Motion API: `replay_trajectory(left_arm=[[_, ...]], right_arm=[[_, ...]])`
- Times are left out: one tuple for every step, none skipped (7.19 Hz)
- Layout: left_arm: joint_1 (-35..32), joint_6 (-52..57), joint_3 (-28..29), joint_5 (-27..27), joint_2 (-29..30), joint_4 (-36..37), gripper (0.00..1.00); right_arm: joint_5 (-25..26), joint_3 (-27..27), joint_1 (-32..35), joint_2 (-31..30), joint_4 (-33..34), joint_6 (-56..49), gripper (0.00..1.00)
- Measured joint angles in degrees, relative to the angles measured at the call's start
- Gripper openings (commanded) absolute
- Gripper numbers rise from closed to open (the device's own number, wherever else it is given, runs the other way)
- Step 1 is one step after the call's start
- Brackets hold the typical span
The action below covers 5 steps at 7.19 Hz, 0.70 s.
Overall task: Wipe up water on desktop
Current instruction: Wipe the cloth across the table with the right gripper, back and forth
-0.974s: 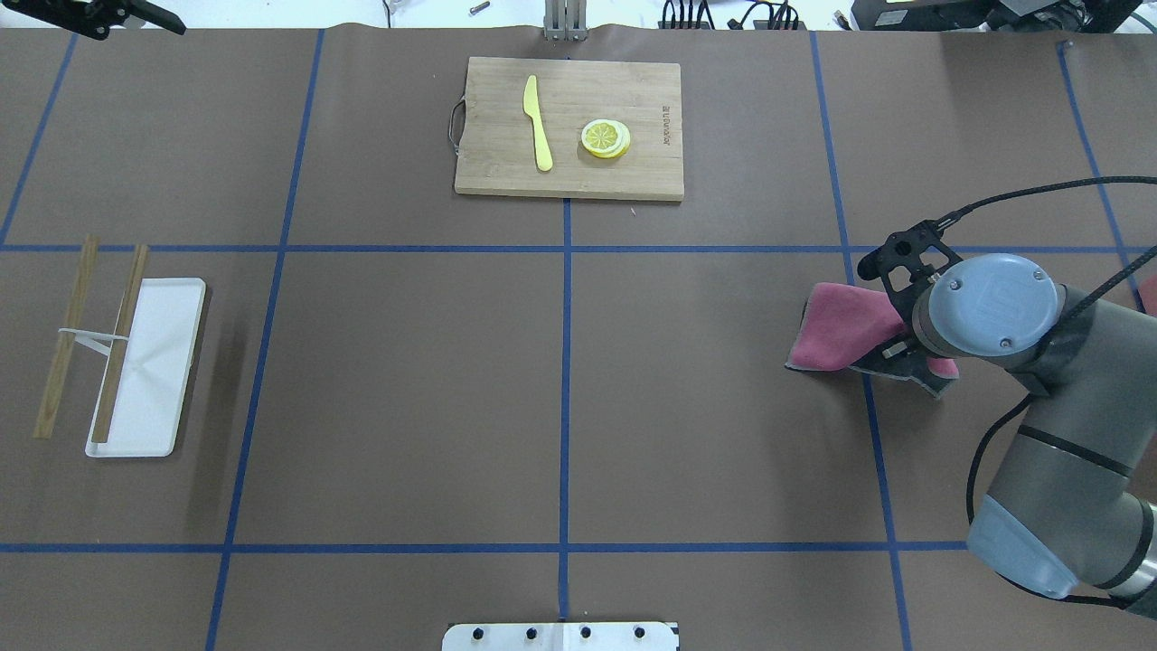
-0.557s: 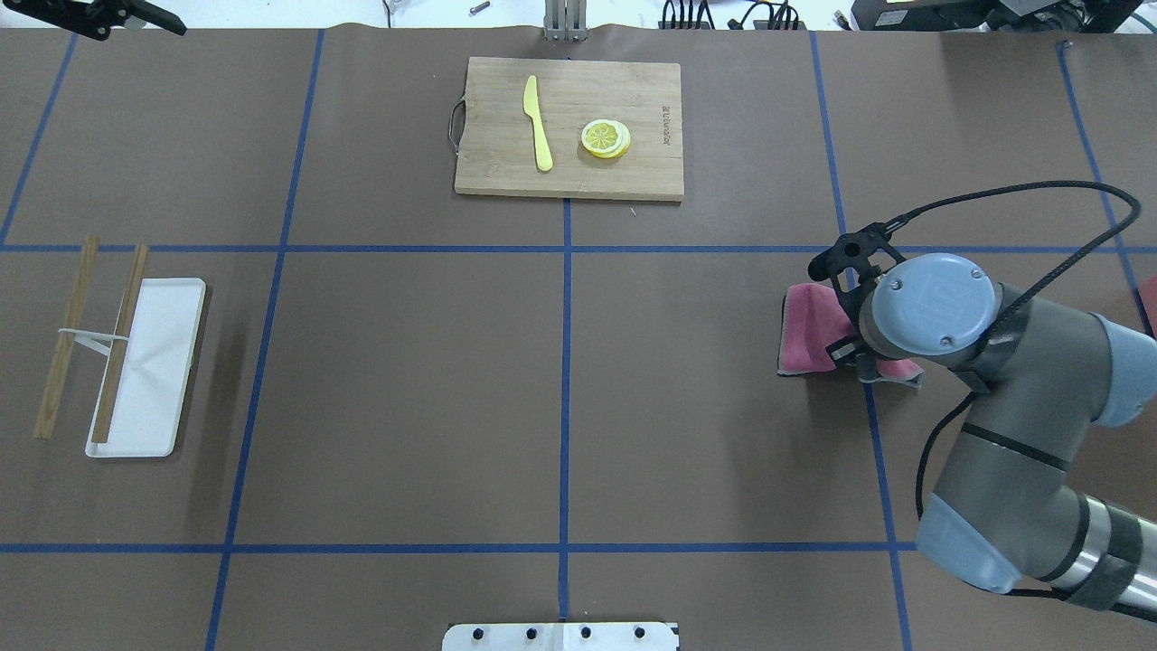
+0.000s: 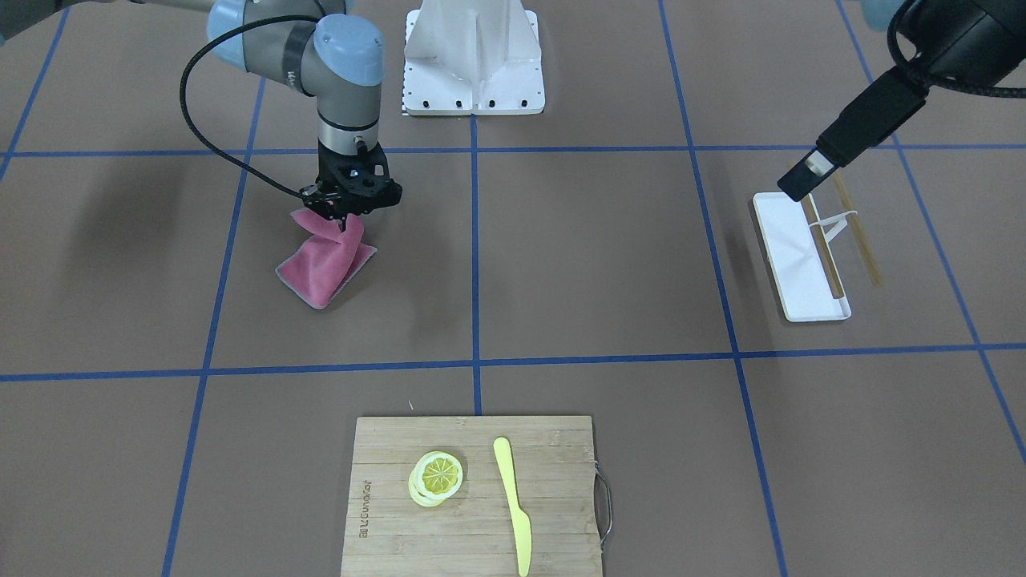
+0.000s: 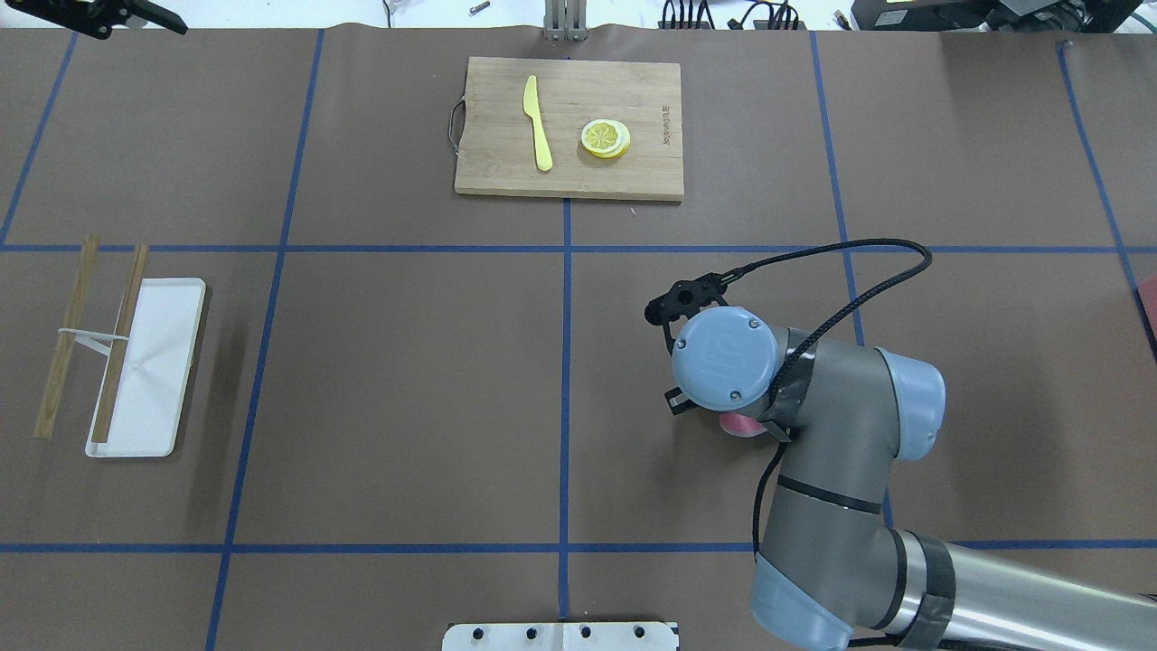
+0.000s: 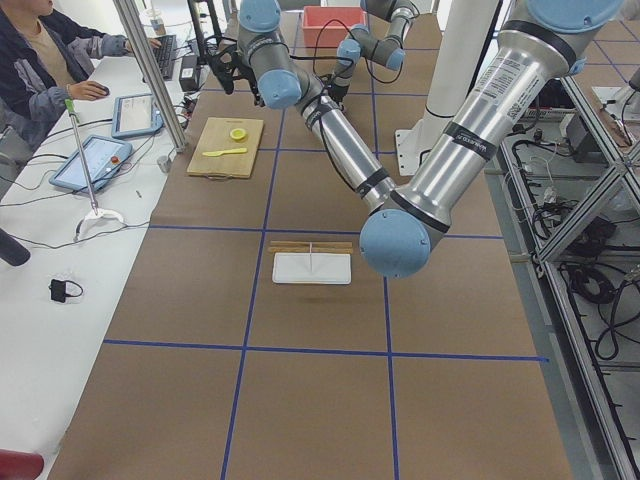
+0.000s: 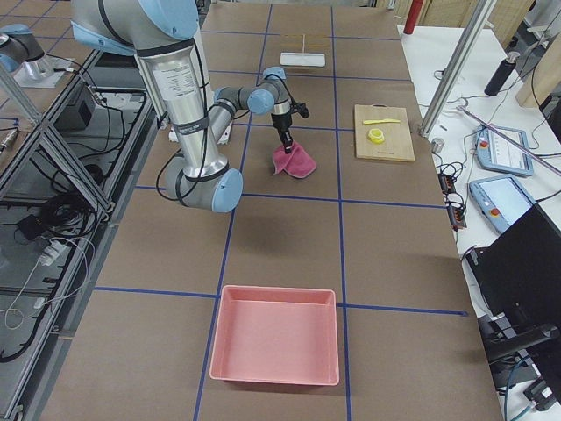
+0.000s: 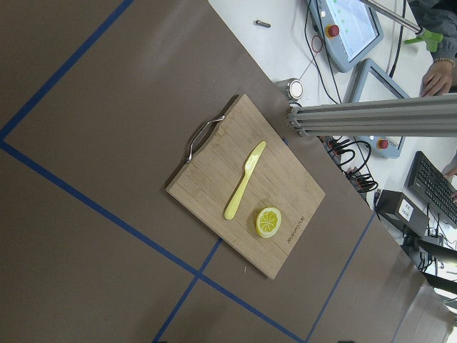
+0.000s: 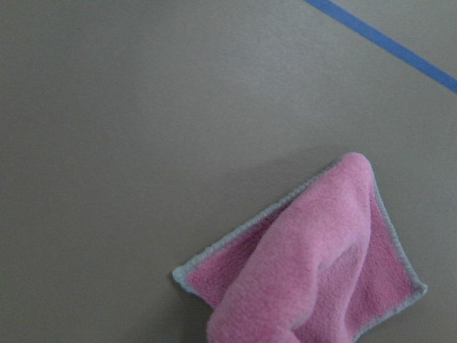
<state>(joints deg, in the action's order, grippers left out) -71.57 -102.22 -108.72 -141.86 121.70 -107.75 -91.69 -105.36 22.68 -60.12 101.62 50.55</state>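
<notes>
Fingers of right gripper [image 3: 343, 218] are closed tight on the top of the pink cloth [image 3: 325, 264], with the gripper pointing straight down. Cloth hangs from the pinch in a loose fold. Its lower part lies spread on the desktop [image 3: 609, 264], in the middle-row rectangle just to the robot's right of the centre tape line.

Right wrist cam shows the cloth's grey-edged corners flat on the brown surface, w/ a blue tape line well apart at upper right. In the overhead view the right arm's wrist covers nearly all the cloth and only a pink sliver shows.

Left gripper [image 3: 800, 183] is held high over the robot's left side of the table, beyond the white tray [image 3: 789, 240] toward the far edge. It's open.

Two wooden sticks [image 3: 858, 232] joined by a white band sit there, one on the tray, the other beside it on the desktop.

Cutting board [image 3: 561, 449] is at the table edge opposite the robot, centre, w/ yellow knife [image 3: 513, 501] and lemon slices [image 3: 437, 477] on it, near each other but apart.

Pink bin [image 6: 274, 338] sits on the desktop at the robot's right end.
</notes>
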Motion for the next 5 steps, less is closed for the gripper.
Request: replay_trajectory(left_arm=[[0.0, 0.0, -0.1, 0.0, 0.0, 0.0, 0.84], [0.0, 0.0, -0.2, 0.0, 0.0, 0.0, 0.84], [0.0, 0.0, -0.3, 0.0, -0.1, 0.0, 0.84], [-0.1, 0.0, -0.5, 0.0, -0.1, 0.0, 0.84], [-0.1, 0.0, -0.7, 0.0, -0.1, 0.1, 0.84]], right_arm=[[-0.1, 1.3, -0.2, 2.6, 0.0, 1.3, 0.00], [-0.2, 2.6, -0.3, 4.3, -0.1, 2.7, 0.00], [-0.2, 3.3, -0.3, 4.3, -0.2, 3.3, 0.00], [-0.3, 3.2, -0.3, 2.5, -0.4, 3.2, 0.00], [-0.5, 2.8, 0.2, 0.1, -0.5, 2.7, 0.00]])
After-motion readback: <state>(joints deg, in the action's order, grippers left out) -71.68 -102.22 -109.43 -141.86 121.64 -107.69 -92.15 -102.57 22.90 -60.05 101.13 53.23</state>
